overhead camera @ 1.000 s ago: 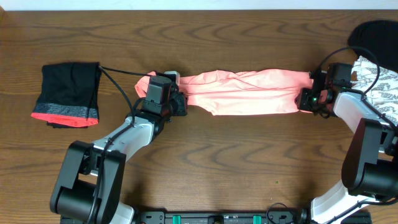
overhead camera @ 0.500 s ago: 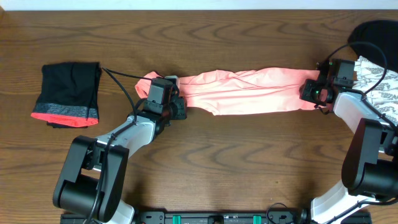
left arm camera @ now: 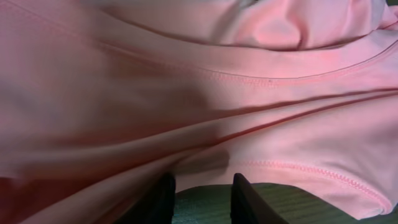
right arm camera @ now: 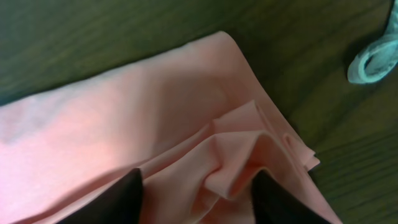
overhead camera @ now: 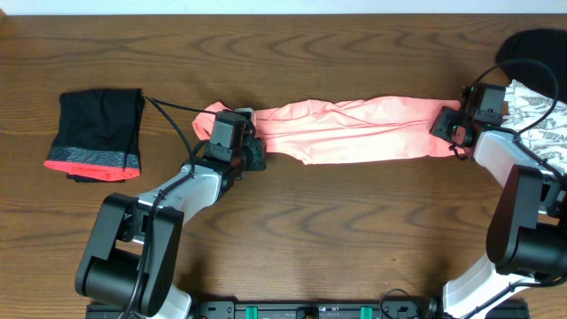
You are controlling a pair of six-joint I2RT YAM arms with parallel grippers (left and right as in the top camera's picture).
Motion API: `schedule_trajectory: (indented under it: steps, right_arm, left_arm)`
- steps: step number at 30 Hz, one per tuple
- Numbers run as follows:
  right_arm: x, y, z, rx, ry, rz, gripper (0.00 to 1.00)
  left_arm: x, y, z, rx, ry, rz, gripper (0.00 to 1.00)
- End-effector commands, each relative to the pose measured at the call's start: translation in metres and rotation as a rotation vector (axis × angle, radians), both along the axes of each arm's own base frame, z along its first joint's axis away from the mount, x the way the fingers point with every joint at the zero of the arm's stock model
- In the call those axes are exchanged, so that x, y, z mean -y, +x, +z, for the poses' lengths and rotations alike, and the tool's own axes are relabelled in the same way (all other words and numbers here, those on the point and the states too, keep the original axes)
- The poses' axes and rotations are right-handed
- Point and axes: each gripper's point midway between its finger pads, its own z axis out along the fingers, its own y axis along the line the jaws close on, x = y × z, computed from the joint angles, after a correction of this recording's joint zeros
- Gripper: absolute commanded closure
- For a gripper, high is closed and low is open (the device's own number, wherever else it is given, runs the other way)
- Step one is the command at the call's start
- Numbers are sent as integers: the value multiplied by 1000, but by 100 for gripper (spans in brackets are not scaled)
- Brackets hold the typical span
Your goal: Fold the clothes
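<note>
Left arm (overhead camera: 190,189) and right arm (overhead camera: 498,152): my links are white shells between bulky black joint housings. A thin black cable (overhead camera: 166,117) loops from each wrist. My jaws are matte black with blunt tips. Base rail (overhead camera: 310,311): black, green connectors.

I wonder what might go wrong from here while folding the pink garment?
The right tool stands open around the bunched corner of the pink garment; closing there may catch several layers unevenly. The garment is creased along its middle, so folding now would likely trap wrinkles. The white printed cloth lies close to that tool and could get dragged.
</note>
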Motion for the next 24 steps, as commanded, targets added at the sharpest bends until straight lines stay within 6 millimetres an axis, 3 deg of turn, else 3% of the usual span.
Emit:
schedule_trajectory:
  steps: [1,5,10,13,15,16,18,19,21,24]
  right_arm:
    - [6,-4,-10,-26,-13,-39,42]
    - [5,-1,5,2,7,-24,37]
    - [7,7,64,110,-22,0,35]
    - [7,8,98,172,-48,16,36]
    - [6,7,109,187,-63,32,38]
    - [5,6,109,182,-62,37,41]
    - [-2,2,101,147,-45,83,58]
    - [-6,0,95,129,-36,102,62]
    - [-12,-6,79,71,-22,132,67]
    - [-18,-15,52,-23,-7,156,68]
  left_arm:
    - [-1,5,2,8,9,7,68]
    - [-1,6,3,14,8,7,55]
    - [-1,10,14,48,0,7,49]
    - [-3,15,32,99,-7,7,45]
    - [-7,19,47,138,-9,10,44]
    - [-10,20,52,149,-12,18,44]
    - [-19,23,61,169,-17,42,44]
    - [-23,24,63,170,-16,52,44]
    - [-35,25,62,159,-16,84,43]
    - [-53,23,55,117,-8,133,43]
